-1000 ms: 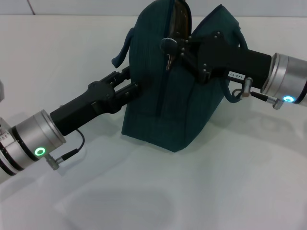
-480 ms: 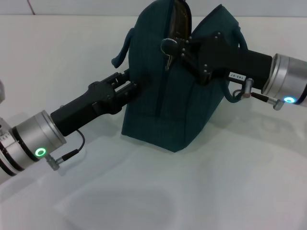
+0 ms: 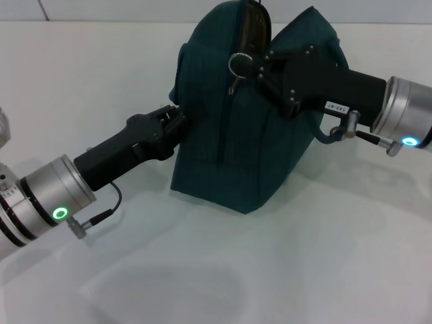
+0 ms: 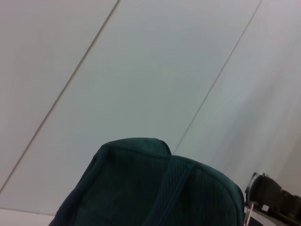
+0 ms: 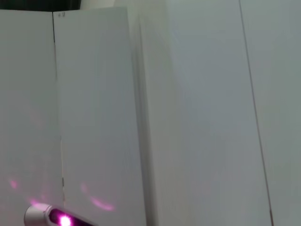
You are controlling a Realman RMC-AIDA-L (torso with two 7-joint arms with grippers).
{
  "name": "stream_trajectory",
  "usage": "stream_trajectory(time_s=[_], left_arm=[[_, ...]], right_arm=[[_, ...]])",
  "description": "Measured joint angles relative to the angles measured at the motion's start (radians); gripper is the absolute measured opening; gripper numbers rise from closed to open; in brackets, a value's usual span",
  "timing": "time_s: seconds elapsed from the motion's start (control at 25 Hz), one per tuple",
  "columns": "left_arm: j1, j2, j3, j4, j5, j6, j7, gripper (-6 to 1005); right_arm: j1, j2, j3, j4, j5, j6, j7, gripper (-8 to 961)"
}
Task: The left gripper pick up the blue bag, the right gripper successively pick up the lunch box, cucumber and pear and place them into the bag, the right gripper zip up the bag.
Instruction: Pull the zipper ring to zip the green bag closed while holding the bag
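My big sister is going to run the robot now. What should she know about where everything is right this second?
Left gripper: pressed against the near end of the blue bag; its jaws are closing on the fabric.
Right gripper: up at the top of the bag, at the ring zipper pull, seemingly shut on it.
The bag stands on the white table. No lunch box, cucumber or pear shows anywhere, so they are probably inside already.
Left to do: the zip looks still partly open at the top; finish closing it.
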Motion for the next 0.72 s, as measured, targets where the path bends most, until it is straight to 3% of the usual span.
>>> stream_trajectory(time_s=[0.72], left_arm=[[0.003,0.003,0.041,0.001,0.012,0.020,0.092,85]], right_arm=[[-0.002,-0.001,0.003,-0.041,0.040,-0.004,0.009,40]])
